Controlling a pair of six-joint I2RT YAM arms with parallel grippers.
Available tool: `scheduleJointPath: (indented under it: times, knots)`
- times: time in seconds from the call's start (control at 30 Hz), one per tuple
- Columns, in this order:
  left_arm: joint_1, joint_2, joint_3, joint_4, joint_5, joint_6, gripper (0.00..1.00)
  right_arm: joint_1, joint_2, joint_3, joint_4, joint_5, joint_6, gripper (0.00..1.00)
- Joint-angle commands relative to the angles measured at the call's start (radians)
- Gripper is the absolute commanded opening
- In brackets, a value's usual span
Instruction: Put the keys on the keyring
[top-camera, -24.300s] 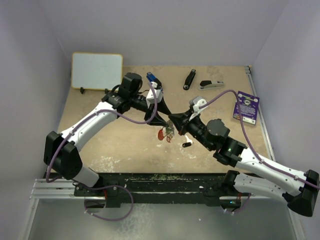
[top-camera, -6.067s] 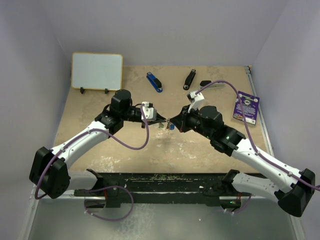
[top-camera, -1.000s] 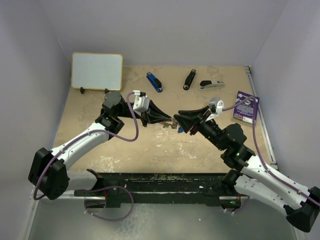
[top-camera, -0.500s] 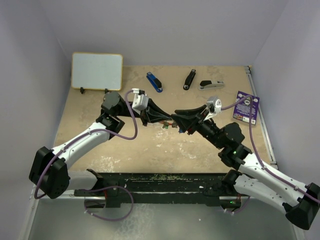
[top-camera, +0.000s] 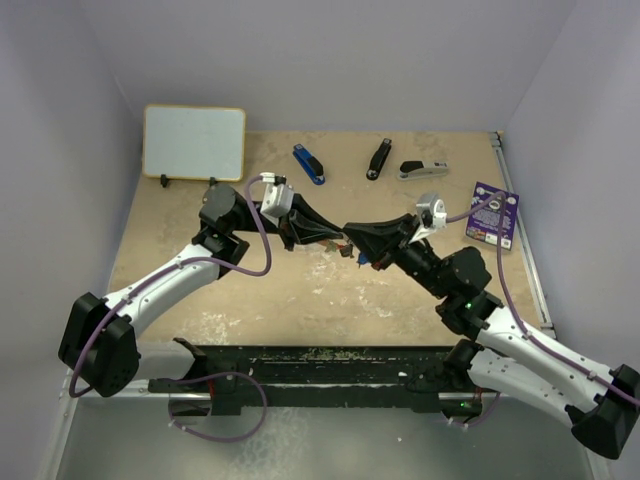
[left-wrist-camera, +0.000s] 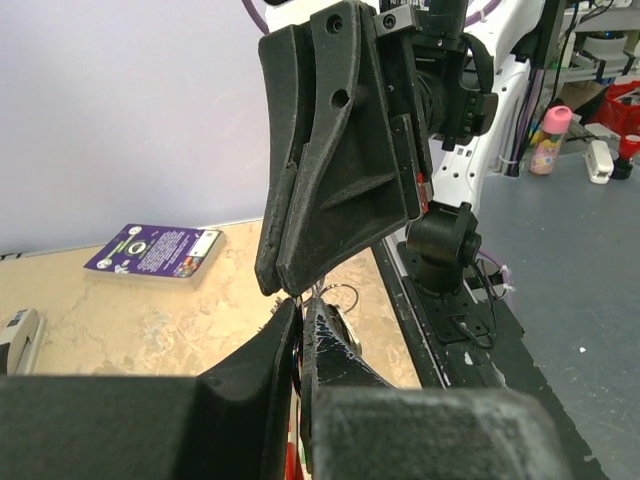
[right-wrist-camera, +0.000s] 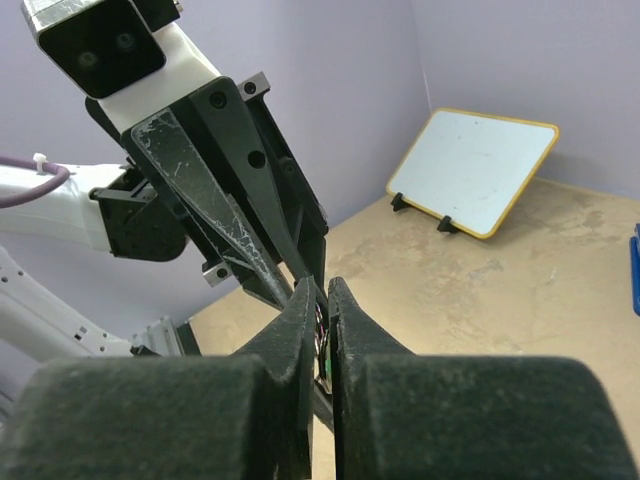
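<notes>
Compared with half a second ago, we see the meeting point of the two arms sitting slightly farther from the bases. The left gripper (top-camera: 333, 238) and the right gripper (top-camera: 350, 233) are tip to tip as before. Twenty-four seconds ago the red fob hung lower and nearer to us.

The keyring (top-camera: 345, 251) and the keys (top-camera: 366, 262) dangle as one small bunch under the touching tips, above the middle of the table (top-camera: 200, 290).

The blue stapler (top-camera: 309, 164), black stapler (top-camera: 378, 158) and grey stapler (top-camera: 423, 170) lie well apart from the bunch, along the far edge. The purple card (top-camera: 493, 215) lies near the right edge, and the whiteboard (top-camera: 194, 141) stands in the far left corner.

Only the left wrist view shows the silver loop of the keyring (left-wrist-camera: 337, 298) poking out past the left fingertips, which are clenched on it.

Only the right wrist view shows the right jaws pressed nearly together on the keys (right-wrist-camera: 322, 335). These appear as slivers of colour in the slit, and we cannot tell which key it is.
</notes>
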Motion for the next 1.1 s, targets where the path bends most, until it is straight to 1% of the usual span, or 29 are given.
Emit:
scheduleJointPath:
  times: [0.0, 0.27, 0.37, 0.4, 0.47, 0.63, 0.77, 0.9, 1.07]
  knots:
    - [-0.001, -0.015, 0.013, 0.104, -0.009, -0.031, 0.03, 0.002, 0.013, 0.016, 0.062, 0.005, -0.005, 0.00]
    - [-0.001, -0.018, 0.013, 0.121, -0.017, -0.047, 0.03, 0.001, 0.008, 0.013, 0.075, 0.016, -0.003, 0.00]
    - [-0.001, -0.020, 0.011, 0.127, -0.020, -0.053, 0.03, 0.002, -0.009, 0.006, 0.057, 0.047, 0.010, 0.24]
    - [-0.001, -0.020, 0.011, 0.125, -0.021, -0.054, 0.04, 0.002, -0.020, 0.000, 0.052, 0.059, 0.013, 0.28]
    - [-0.001, -0.022, 0.006, 0.124, -0.018, -0.056, 0.03, 0.002, -0.048, -0.011, 0.039, 0.082, 0.015, 0.32]
    - [0.002, -0.030, -0.005, 0.114, -0.025, -0.052, 0.03, 0.001, -0.112, -0.016, -0.031, 0.133, 0.013, 0.33]
    - [0.007, -0.028, -0.004, 0.107, -0.027, -0.047, 0.03, 0.001, -0.136, -0.017, -0.080, 0.135, 0.012, 0.34]
    - [0.009, -0.025, -0.003, 0.107, -0.034, -0.054, 0.04, 0.001, -0.131, -0.023, -0.056, 0.113, 0.011, 0.34]
    - [0.008, -0.022, 0.002, 0.113, -0.057, -0.087, 0.03, 0.001, -0.080, -0.033, 0.031, 0.075, 0.009, 0.34]
